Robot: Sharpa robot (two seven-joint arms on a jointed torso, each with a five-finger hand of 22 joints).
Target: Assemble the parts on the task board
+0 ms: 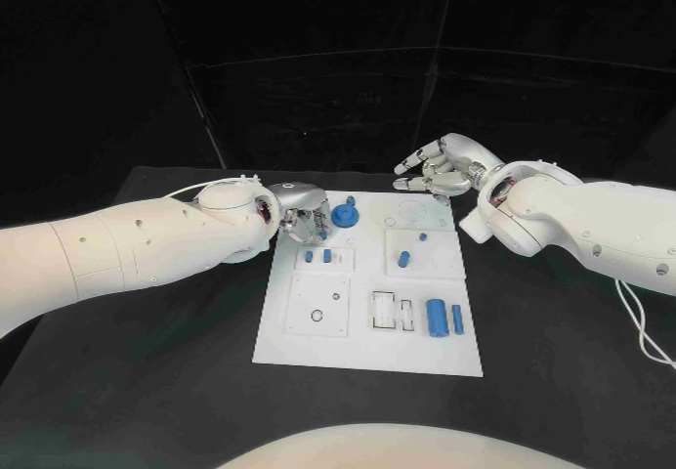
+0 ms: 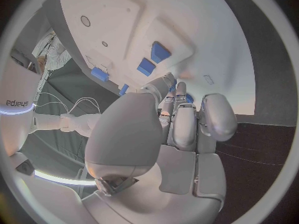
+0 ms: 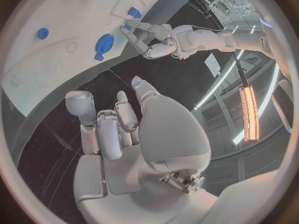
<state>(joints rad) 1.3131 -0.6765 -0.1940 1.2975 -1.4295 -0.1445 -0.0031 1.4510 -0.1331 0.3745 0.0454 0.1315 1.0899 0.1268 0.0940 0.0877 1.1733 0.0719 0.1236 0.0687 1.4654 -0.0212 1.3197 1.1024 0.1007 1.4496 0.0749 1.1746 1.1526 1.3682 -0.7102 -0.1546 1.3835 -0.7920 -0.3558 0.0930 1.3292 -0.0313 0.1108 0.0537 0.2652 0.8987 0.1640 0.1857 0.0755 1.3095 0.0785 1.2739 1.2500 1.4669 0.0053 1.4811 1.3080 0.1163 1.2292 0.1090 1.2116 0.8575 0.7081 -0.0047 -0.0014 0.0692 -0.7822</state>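
- The black desk (image 1: 169, 371) carries the white task board (image 1: 369, 337) in its middle, long side running away from the robot; a dark backdrop stands behind.
- The left robot hand (image 1: 303, 217) hangs over the board's far left corner, just beside a round blue part (image 1: 345, 217) — the fingers are curled in, and whether they hold anything I cannot tell.
- The left forearm covers the desk to the left of the board.
- The right robot hand (image 1: 440, 168) is raised beyond the board's far right corner, well apart from the parts, fingers loosely curled and holding nothing.
- On the board: two small blue parts (image 1: 318, 256) side by side on a square plate at the left, one oblong part (image 1: 403, 259) and a smaller one on the right square plate, and a blue cylinder (image 1: 437, 318) with a slim blue bar (image 1: 456, 317) near the right edge.
- Rectangular cut-outs (image 1: 383, 309) lie just left of the cylinder.
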